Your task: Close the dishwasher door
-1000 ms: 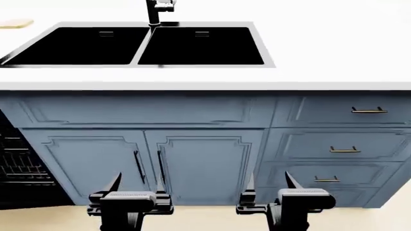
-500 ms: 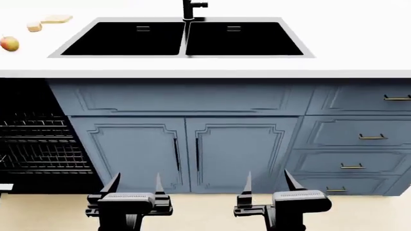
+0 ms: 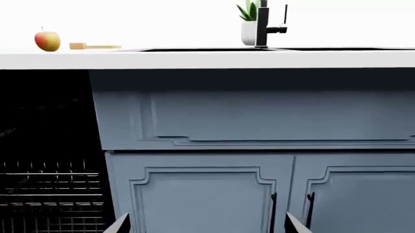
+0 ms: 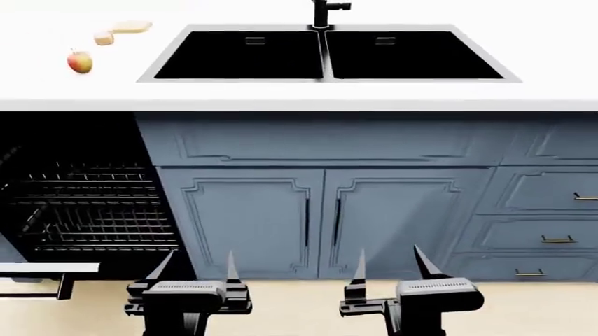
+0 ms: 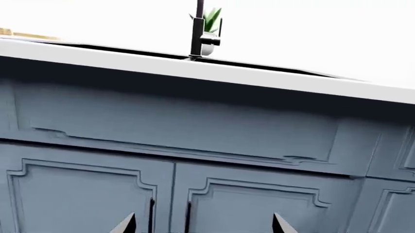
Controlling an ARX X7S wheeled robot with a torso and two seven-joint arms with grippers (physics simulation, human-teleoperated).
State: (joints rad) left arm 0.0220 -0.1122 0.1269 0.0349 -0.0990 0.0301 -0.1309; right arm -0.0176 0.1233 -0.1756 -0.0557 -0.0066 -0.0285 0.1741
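Observation:
The dishwasher stands open at the left in the head view, its dark cavity holding wire racks (image 4: 94,210). Only the silvery top edge of the lowered dishwasher door (image 4: 47,268) and an end of its bar handle show at the lower left; the black panel is out of view. The racks also show in the left wrist view (image 3: 48,194). My left gripper (image 4: 198,266) is open and empty, in front of the blue-grey cabinet doors, right of the dishwasher. My right gripper (image 4: 391,264) is open and empty, further right. Both face the cabinet fronts in the wrist views (image 3: 204,223) (image 5: 202,222).
A white counter (image 4: 299,98) carries a black double sink (image 4: 327,54) with a black tap (image 4: 327,12). An apple (image 4: 80,61) and a food piece (image 4: 122,29) lie at its left. Blue-grey cabinet doors (image 4: 318,217) and drawers (image 4: 551,224) fill the front. A potted plant (image 3: 248,22) stands behind the tap.
The view has swung left: sink and cabinets slid right, the open dishwasher cavity and its door edge came into view, and the apple appeared. Both grippers hold their pose, open.

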